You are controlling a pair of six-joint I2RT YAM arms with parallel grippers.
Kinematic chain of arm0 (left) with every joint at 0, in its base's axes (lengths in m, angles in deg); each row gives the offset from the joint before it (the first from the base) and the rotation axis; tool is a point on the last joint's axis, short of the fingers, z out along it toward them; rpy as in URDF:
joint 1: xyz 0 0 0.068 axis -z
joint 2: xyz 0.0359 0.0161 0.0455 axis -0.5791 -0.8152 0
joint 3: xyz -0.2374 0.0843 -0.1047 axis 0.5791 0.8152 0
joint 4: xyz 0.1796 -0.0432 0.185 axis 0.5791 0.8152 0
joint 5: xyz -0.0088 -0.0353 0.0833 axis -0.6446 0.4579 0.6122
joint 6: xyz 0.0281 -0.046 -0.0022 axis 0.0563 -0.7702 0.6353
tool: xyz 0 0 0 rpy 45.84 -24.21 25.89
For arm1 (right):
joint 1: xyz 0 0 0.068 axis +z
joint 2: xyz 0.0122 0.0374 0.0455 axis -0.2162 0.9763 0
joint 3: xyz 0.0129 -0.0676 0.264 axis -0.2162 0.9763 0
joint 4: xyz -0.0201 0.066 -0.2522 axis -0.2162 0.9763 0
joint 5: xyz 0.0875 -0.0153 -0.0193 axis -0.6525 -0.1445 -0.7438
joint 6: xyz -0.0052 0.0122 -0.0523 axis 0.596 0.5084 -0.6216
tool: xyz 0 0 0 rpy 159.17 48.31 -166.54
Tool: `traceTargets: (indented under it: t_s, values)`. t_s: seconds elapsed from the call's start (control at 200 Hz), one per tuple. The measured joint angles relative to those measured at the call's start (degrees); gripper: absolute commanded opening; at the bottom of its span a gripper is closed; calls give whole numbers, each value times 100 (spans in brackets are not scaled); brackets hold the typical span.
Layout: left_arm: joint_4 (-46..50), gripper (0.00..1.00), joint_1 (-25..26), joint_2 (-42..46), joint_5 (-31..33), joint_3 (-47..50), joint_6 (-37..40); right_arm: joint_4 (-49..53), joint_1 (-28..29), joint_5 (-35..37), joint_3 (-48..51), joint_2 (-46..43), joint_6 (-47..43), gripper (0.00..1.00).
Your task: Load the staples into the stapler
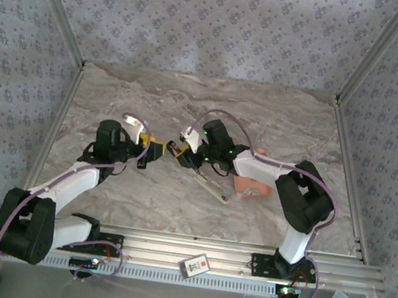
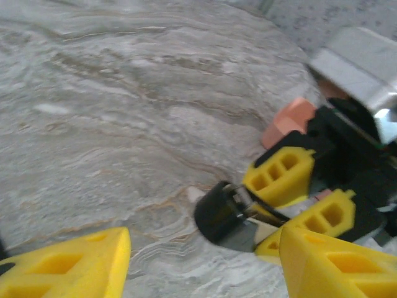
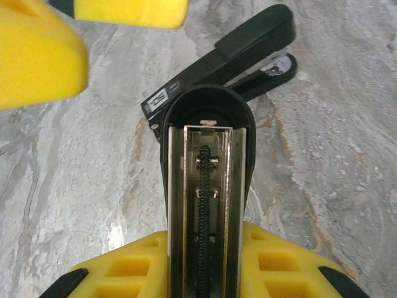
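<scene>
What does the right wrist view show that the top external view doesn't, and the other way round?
Right wrist: a close look inside the raised lid of the stapler, with its spring, clamped in the right claw.
Top external: the left arm and right arm whole, a peach box beside the stapler, and a card on the front rail.
Both: the opened stapler held above the marble table, with the left claw open close by.

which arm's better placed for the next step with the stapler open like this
Left. The left gripper is open, empty and right beside the stapler; the right gripper is shut on its lid, holding it open.
</scene>
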Motion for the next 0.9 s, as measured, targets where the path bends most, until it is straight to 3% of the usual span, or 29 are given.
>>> traceTargets:
  t_s: [0.295, 0.455, 0.695, 0.9]
  values:
    - [114, 55, 518, 706, -234, 98, 1102, -201, -37, -680, 400, -282, -772, 13]
    - [1633, 56, 813, 1069, -201, -557, 2253, -205, -37, -960, 509, -485, -1099, 13]
    - [3803, 56, 824, 1220, -173, -1609, 4162, -308, 4, -1207, 636, -599, -1469, 11]
    - [4811, 57, 824, 1259, 52, -1655, 5165, -323, 219, -1266, 754, -750, -1753, 12]
